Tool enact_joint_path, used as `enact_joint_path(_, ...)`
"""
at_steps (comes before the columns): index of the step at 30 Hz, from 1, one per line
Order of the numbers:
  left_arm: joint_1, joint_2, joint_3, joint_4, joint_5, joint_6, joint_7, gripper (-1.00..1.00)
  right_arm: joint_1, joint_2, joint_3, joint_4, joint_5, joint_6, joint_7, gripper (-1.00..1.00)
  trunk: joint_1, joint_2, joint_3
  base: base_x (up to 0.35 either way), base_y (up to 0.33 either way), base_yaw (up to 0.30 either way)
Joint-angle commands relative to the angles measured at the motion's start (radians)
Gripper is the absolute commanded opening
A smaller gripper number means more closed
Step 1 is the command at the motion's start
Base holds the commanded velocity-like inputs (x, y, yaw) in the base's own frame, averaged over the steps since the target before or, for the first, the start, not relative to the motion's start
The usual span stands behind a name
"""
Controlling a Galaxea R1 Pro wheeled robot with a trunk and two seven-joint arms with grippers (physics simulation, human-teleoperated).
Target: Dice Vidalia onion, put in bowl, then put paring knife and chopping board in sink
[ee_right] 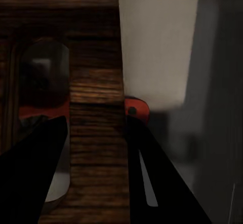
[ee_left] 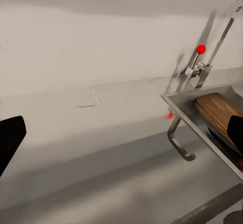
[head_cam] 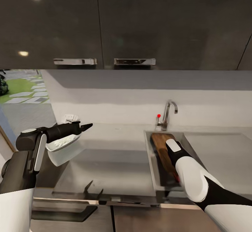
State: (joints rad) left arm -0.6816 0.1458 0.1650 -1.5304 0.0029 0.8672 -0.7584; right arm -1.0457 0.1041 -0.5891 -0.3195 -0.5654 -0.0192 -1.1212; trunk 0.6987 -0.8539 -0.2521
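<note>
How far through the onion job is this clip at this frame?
Nearly finished, it seems. The chopping board is already down in the sink, with an orange-red knife handle showing beneath it. In hand: the right gripper has its fingers astride the board's handle end. The bowl sits on the countertop; its contents are unclear. Left: release and withdraw.

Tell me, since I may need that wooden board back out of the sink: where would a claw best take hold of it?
Probably at the handle end. The board leans tilted in the sink, and its slot-shaped hole leaves a narrow strip of wood to pinch. Come from above, one finger through the slot. The right claw already straddles the wood beside that hole.
</note>
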Motion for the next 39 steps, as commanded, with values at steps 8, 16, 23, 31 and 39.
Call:
enact_joint_path(8, -0.001, 0.000, 0.002, 0.000, 0.000, 0.007, -0.004, 1.00, 0.000, 0.000, 0.002, 0.002, -0.005, -0.005, -0.002, -1.00, 0.000, -0.001, -0.001, 0.031, 0.000, 0.000)
enact_joint_path(16, -0.001, 0.000, 0.002, 0.000, 0.000, 0.007, -0.004, 1.00, 0.000, 0.000, 0.002, 0.002, -0.005, -0.005, -0.003, -1.00, 0.000, -0.001, -0.001, 0.001, 0.000, 0.000)
enact_joint_path(23, -0.001, 0.000, 0.002, 0.000, 0.000, 0.007, -0.004, 1.00, 0.000, 0.000, 0.002, 0.002, -0.005, -0.006, -0.003, -1.00, 0.000, -0.001, -0.001, 0.000, 0.000, 0.000)
enact_joint_path(31, -0.001, 0.001, 0.003, 0.000, 0.000, 0.007, -0.004, 1.00, 0.000, 0.000, 0.002, 0.005, -0.004, -0.012, -0.003, -1.00, 0.000, -0.001, -0.001, 0.000, 0.000, 0.000)
enact_joint_path(39, -0.001, 0.001, 0.002, 0.000, 0.000, 0.007, -0.004, 1.00, 0.000, 0.000, 0.002, 0.055, -0.004, -0.058, -0.002, -1.00, 0.000, -0.001, -0.001, 0.000, 0.000, 0.000)
